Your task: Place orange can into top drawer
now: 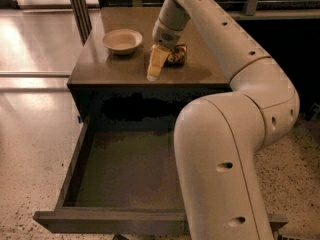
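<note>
A small shiny orange-gold metallic drink can (177, 55) lies on its side on the flat brown top of the cabinet (110, 66), in the upper middle of the frame, towards the front of that top and right of its centre. The pale yellowish gripper (154, 72) reaches down at a slight tilt just beside the can, on the can's left and a little nearer the front edge, with its tip at or very near the brown surface. The can is partly hidden behind it, so contact between the two cannot be made out, and whether the gripper is released or clenched cannot be told either. A shallow round cream bowl (122, 40) sits upright on the same top, left of the gripper and apart from it. Below the cabinet's front edge the wide, shallow dark grey-brown top drawer (125, 169) is pulled out towards the bottom of the frame, showing a flat greenish-grey floor with low dark sides. The can is not in it. The robot's bulky white arm (225, 149) fills the lower right, covers the drawer's right part, bends at the right edge of the frame and runs up and left to the gripper. A pale speckled floor (30, 149) spreads along the left side, and a dark slanted post (79, 6) stands at the upper left behind the cabinet.
</note>
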`<state>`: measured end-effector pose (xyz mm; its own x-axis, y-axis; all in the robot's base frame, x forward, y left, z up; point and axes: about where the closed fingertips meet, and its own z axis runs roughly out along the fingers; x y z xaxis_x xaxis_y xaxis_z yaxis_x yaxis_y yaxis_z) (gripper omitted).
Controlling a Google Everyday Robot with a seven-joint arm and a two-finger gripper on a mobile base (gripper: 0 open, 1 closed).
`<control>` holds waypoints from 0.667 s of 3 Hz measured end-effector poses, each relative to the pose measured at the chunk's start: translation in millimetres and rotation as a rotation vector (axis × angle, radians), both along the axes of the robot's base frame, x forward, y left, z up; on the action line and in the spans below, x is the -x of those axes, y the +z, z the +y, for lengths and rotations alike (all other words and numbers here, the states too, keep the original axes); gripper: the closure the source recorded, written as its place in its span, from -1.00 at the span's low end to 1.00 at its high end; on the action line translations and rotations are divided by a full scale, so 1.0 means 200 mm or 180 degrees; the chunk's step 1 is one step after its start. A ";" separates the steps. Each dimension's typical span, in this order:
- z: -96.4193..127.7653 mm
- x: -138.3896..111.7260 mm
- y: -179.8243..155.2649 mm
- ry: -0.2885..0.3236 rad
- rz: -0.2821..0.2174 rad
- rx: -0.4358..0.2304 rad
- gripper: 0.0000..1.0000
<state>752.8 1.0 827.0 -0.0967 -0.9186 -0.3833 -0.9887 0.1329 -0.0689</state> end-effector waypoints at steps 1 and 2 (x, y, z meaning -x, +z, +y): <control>0.00 0.00 0.00 0.0000 0.0001 0.0000 -0.62; 0.00 0.00 0.00 0.0000 0.0001 0.0000 0.00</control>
